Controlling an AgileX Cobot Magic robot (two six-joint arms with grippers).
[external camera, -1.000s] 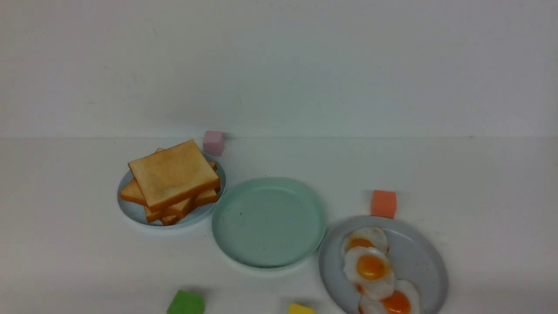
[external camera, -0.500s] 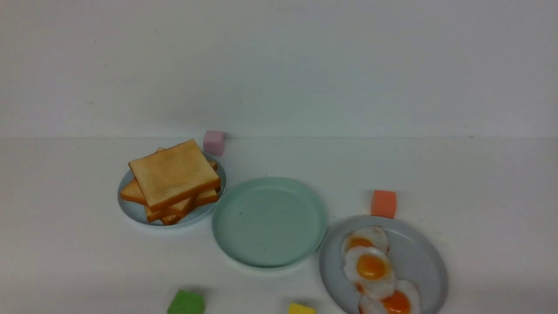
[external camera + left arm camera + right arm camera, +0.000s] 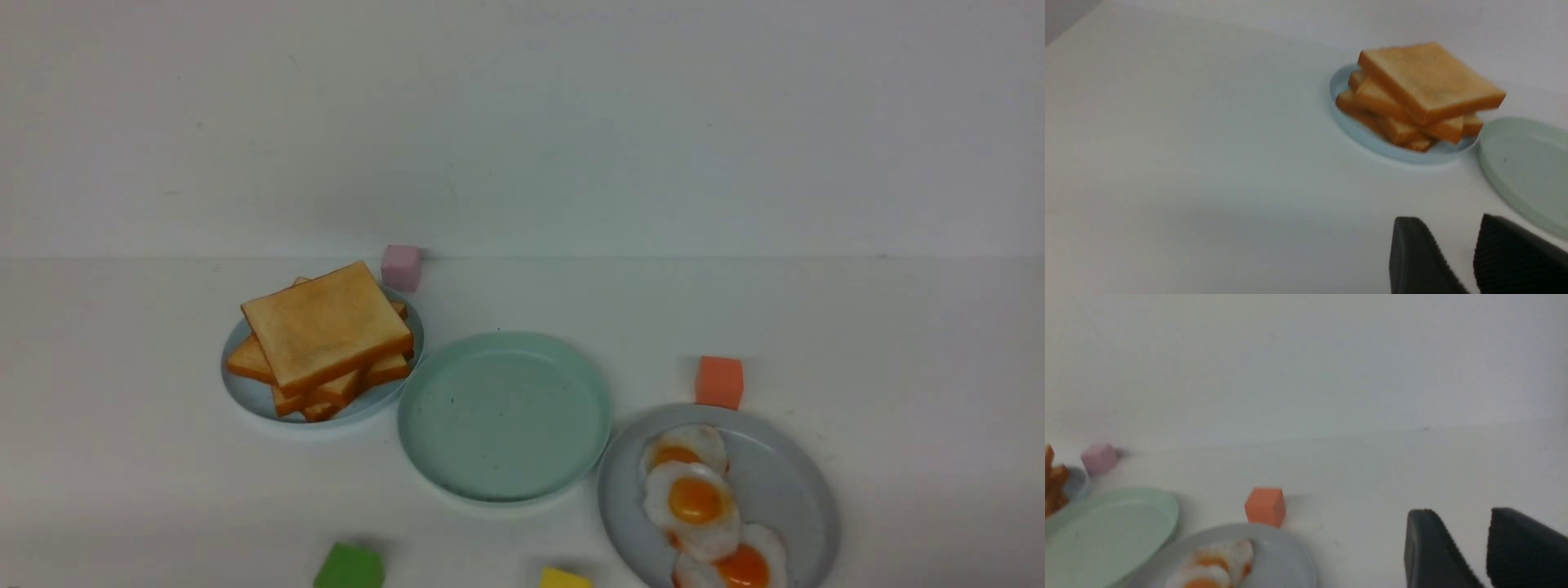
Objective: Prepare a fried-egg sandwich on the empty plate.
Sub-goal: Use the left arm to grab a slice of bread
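The empty plate, round and pale mint green, sits mid-table with nothing on it; its rim also shows in the left wrist view and the right wrist view. No fried-egg sandwich shows. A pile of toast slices rests on a small pale-blue plate to its left. Three toy fried eggs lie on a grey plate to its right. My left gripper is open over bare table, short of the toast. My right gripper is open, empty, beside the grey plate. Neither arm appears in the front view.
A pink cube stands behind the toast plate. An orange cube sits just behind the grey plate. A green cube and a yellow cube lie at the near edge. A white wall closes the back.
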